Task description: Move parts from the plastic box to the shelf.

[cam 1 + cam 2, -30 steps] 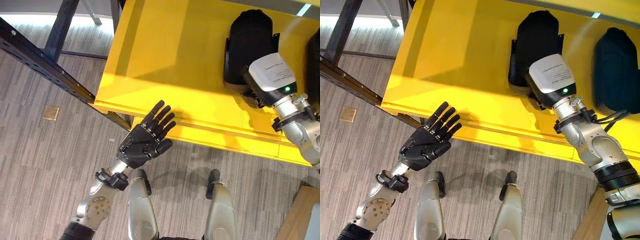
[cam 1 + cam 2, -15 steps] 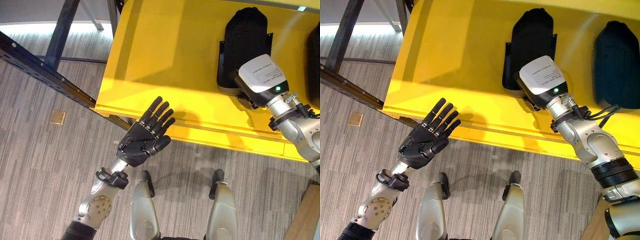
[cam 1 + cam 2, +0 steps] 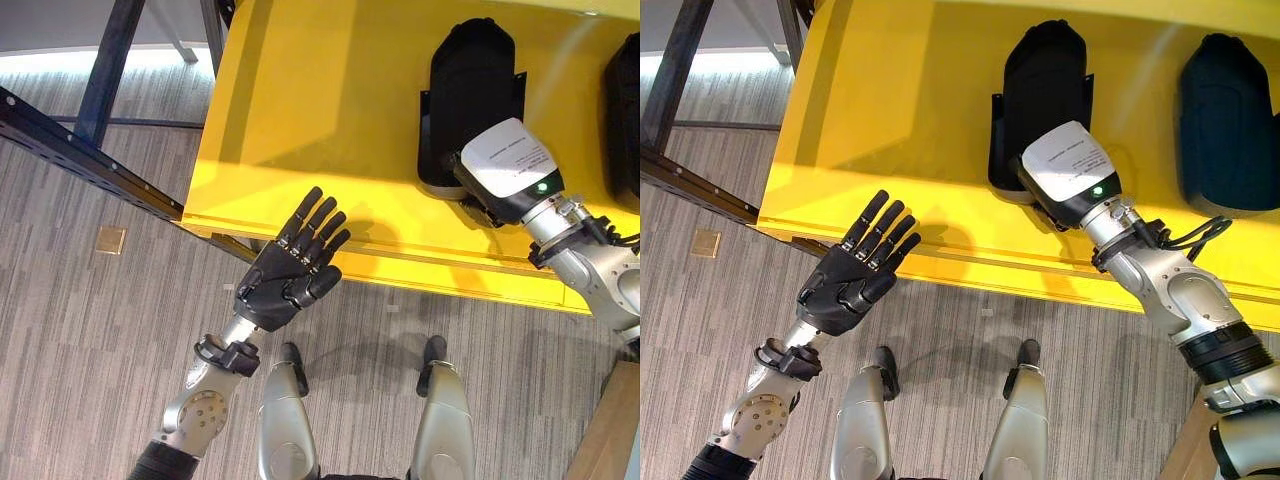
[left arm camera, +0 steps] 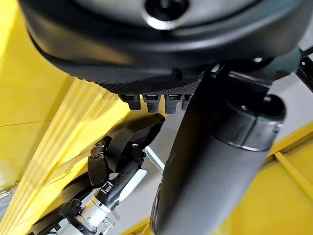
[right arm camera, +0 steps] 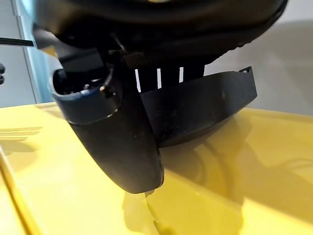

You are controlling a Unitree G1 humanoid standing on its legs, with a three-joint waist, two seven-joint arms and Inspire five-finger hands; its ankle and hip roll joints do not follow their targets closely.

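my left hand (image 3: 285,280) hangs over the floor (image 3: 80,330) just in front of the yellow shelf (image 3: 330,120), palm up, its fingers (image 3: 312,222) straight and spread, tips reaching over the shelf's front edge and holding nothing. my right hand (image 5: 117,132) is up on the shelf against the near end of a black part (image 3: 1040,95) that it holds tilted, raised off the yellow surface; the white-backed wrist hides my fingers from above, and in the right wrist view my thumb lies beside the part's edge, with the fingers holding it from the other side. a second black part (image 3: 1230,120) lies further to the right on the same shelf, apart from the first.
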